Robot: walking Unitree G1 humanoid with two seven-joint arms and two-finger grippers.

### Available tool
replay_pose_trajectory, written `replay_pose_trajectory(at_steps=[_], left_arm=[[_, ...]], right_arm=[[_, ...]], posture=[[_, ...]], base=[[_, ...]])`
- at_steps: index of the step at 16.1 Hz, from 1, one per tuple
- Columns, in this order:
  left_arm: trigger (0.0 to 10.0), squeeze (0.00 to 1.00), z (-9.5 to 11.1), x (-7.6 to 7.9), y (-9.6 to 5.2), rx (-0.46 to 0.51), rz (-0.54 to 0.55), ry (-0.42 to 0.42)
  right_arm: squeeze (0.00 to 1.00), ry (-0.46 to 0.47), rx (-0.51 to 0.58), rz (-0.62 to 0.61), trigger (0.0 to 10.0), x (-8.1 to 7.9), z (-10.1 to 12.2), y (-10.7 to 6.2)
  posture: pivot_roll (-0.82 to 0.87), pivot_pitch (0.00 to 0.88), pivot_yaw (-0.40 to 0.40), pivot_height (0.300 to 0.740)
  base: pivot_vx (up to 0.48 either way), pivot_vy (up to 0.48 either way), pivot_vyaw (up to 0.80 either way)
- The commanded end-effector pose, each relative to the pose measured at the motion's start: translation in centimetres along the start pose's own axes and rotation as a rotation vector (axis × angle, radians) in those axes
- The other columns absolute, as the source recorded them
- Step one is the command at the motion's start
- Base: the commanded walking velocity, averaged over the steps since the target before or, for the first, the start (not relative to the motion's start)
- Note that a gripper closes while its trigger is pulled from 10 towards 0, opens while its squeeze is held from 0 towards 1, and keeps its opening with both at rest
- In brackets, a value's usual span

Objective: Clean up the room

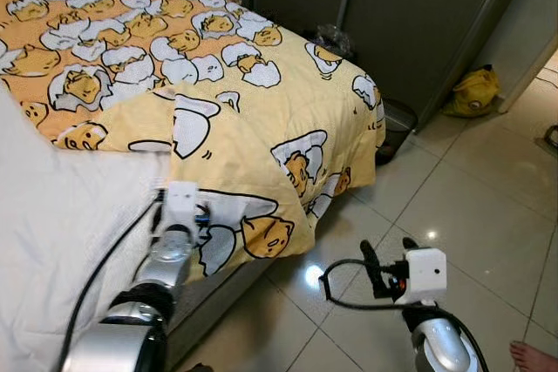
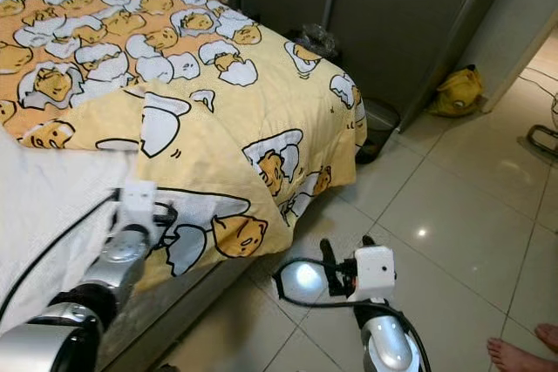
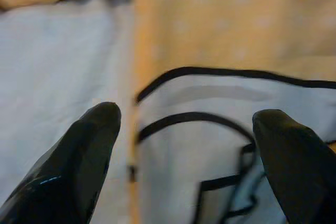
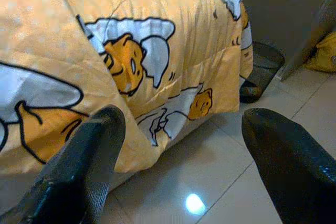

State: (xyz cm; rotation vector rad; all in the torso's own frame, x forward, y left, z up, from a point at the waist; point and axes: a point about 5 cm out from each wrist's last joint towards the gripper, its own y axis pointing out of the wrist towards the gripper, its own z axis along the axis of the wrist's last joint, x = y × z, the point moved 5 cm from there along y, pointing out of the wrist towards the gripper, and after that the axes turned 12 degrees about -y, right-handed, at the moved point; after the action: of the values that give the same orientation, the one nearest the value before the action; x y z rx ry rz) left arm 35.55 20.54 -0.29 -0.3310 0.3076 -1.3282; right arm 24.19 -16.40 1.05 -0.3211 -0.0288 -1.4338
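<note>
A yellow blanket (image 1: 244, 128) printed with cartoon egg characters covers the bed, and its corner hangs over the bed's side toward the floor. Beside it lies bare white sheet (image 1: 61, 206). My left gripper (image 3: 184, 119) is open, right at the blanket's folded edge where it meets the sheet; its fingers (image 3: 79, 150) have nothing between them. My right gripper (image 1: 388, 259) hovers open over the tiled floor near the bed's corner, facing the hanging blanket (image 4: 157, 66), and holds nothing.
A dark mesh waste basket (image 1: 398, 119) stands at the foot of the bed by a grey wardrobe (image 1: 410, 15). A yellow bag (image 1: 475, 91) lies on the floor by the doorway. A person's bare foot (image 1: 532, 356) is at the bottom right. The glossy tiles (image 1: 453, 206) stretch to the right.
</note>
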Motion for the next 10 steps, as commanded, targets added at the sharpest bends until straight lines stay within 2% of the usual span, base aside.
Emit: replay_pose_trajectory(at_steps=[1, 10], left_arm=[[10.0, 0.0, -0.68, 0.11, -0.13, -0.023, 0.009, -0.008], [10.0, 0.0, -0.71, 0.33, -0.14, -0.026, 0.002, -0.015]], right_arm=[[0.0, -0.008, -0.003, 0.01, 10.0, 0.17, 0.24, -0.1], [0.0, -0.011, -0.011, 0.009, 10.0, 0.25, 0.14, -0.21]], posture=[[-0.09, 0.078, -0.071, 0.74], [-0.09, 0.082, -0.074, 0.74]], base=[[0.0, 0.0, 0.0], [0.0, 0.0, 0.0]])
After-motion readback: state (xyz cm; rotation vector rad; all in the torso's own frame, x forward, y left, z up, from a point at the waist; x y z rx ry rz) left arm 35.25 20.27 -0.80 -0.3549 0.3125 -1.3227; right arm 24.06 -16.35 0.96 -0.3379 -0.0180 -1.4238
